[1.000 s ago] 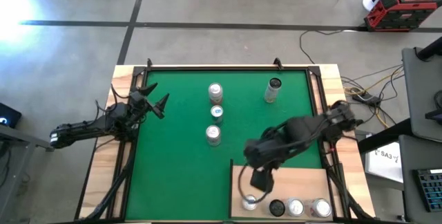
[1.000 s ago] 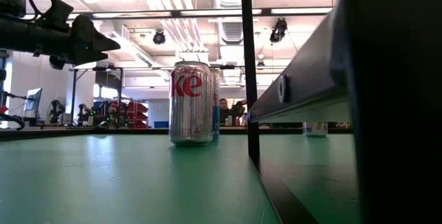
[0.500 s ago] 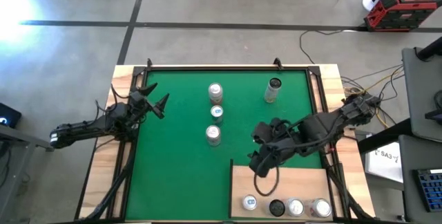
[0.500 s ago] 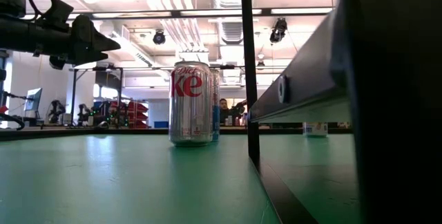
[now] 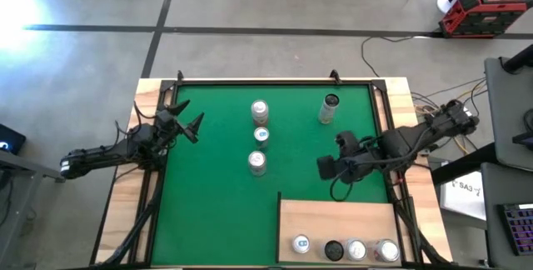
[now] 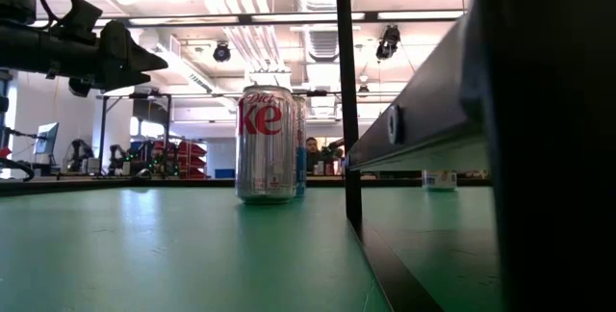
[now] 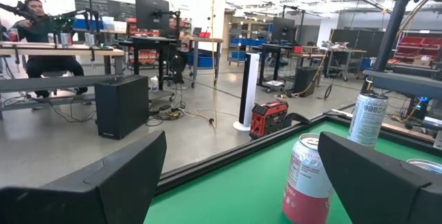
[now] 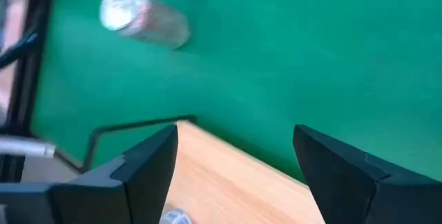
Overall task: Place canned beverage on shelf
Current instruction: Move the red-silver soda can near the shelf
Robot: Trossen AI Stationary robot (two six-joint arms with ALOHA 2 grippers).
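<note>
The right gripper [image 5: 326, 168] hovers wide open and empty at 12 o'clock of the shelf [image 5: 337, 218]; four cans [image 5: 344, 250] stand on it. The left gripper [image 5: 188, 123] waits open.

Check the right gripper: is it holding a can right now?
No. In the right wrist view the right gripper has its fingers spread wide with only the shelf and green mat between them.

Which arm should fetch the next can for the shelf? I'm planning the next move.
Probably the right. Its open, empty gripper hangs over the mat between the shelf and the nearest can. The left gripper waits, open, at the mat's left edge, far from the shelf.
</note>
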